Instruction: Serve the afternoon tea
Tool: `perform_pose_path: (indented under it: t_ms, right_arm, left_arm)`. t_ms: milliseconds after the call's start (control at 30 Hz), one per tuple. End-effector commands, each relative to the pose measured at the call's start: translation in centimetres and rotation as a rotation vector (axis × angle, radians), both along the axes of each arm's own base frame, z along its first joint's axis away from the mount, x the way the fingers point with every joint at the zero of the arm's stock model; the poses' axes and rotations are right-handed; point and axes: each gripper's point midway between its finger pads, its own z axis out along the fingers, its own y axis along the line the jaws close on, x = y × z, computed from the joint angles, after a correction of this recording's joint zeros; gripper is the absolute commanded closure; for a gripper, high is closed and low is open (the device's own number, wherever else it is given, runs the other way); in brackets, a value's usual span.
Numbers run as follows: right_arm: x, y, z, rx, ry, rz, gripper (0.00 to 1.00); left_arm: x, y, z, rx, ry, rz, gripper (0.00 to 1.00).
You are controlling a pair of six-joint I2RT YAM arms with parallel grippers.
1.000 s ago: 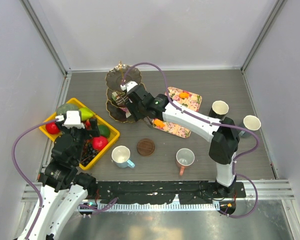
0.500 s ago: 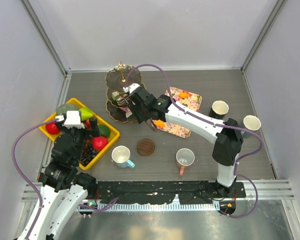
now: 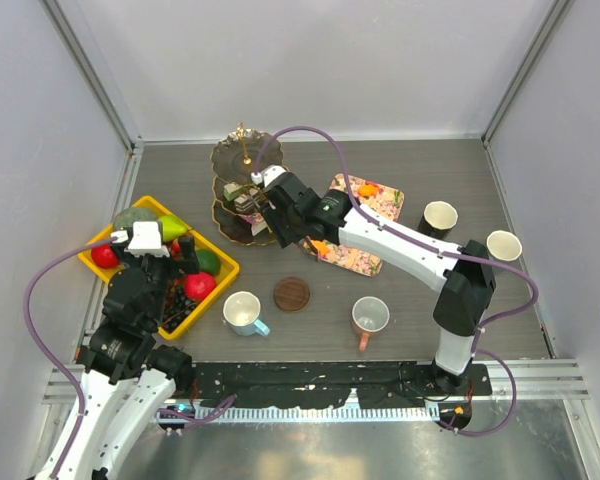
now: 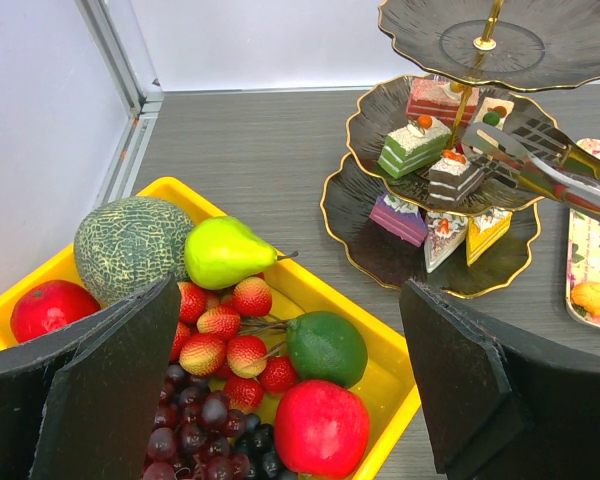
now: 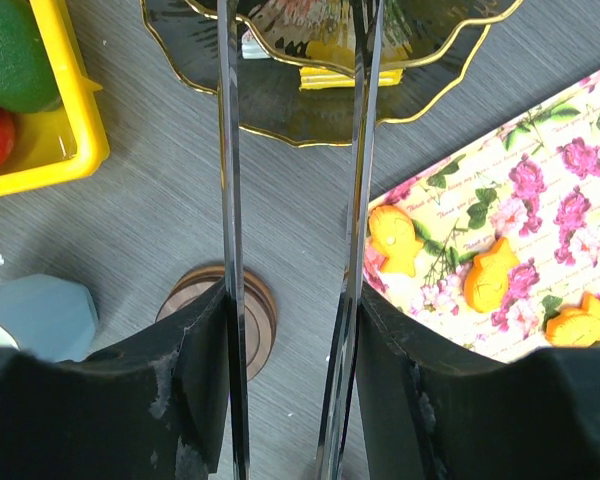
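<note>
The right hand [image 4: 495, 140] reaches in over the stand's [image 4: 360, 230] middle tier, its long blades apart with nothing between them, just beside the cake slices [image 4: 412, 145]. Orange pastries [image 5: 395, 240] lie on the floral tray [image 5: 540, 180] next to the stand. Four mugs [image 3: 243, 312] sit on the table [image 3: 400, 160]. The left hand [image 4: 290, 385] hangs spread wide over the fruit crate [image 4: 400, 400].

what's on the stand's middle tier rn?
Pink slice, green-layered slice, dark slice, and a white slice by the right tool's tips. The top tier hides the far edge.
</note>
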Motion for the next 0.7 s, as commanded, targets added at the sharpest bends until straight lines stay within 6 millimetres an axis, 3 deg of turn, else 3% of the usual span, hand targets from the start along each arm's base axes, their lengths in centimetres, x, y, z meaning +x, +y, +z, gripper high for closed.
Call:
perform_pose_path:
  t_ms: [0,433,667]
  right_arm:
    - [-0.5,-0.1,3.4,0.089,-0.041,-0.008,0.48]
    - [-1.1,-0.5,6.3,0.155,-0.076,-0.006,0.48]
    - [-2.4,-2.7,5.2,0.097,-0.048,-0.009,0.48]
  left_arm:
    - [0.3,0.1,1.2,-0.01,-0.051,0.008,0.01]
    - [0.4,0.0,1.1,-0.008,-0.046,0.005,0.01]
    - [0.4,-0.1,1.0,-0.008,-0.043,0.001,0.01]
